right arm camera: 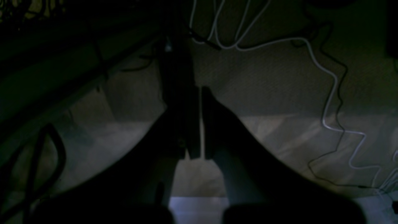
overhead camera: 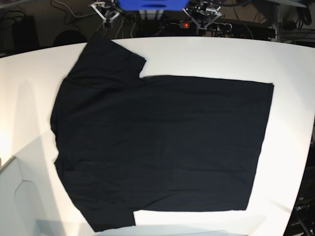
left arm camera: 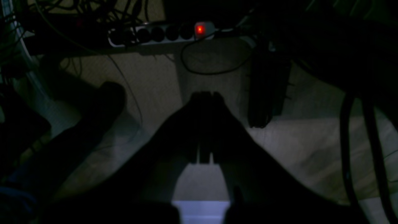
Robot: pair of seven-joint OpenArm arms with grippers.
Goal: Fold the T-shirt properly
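Nearest the base camera, the bottom edge of the white surface [overhead camera: 290,162] shows as a pale strip, and right above it lies the large plain black short-sleeved cloth T-shirt [overhead camera: 162,147], spread flat, its hem edge running down the right side and its two sleeves poking out at upper left and lower left. No print shows on the side facing up. The cloth covers most of the surface, white margins round it except where the upper-left sleeve reaches the far edge. Beyond the far edge, a blue block [overhead camera: 152,4] sits between two pale metal arm mounts amid tangled cables. Over to the wrist views, both dim: the left claw [left arm camera: 205,96] hangs above the floor with its dark fingers pressed together, nothing between them. Farther off past it, a white power strip [left arm camera: 161,33] glows with a red switch, black cords looping around it. The right claw [right arm camera: 199,93] has its fingers drawn together too, a thin sliver of light between them, empty, with a white cable [right arm camera: 329,93] snaking across the floor beyond.
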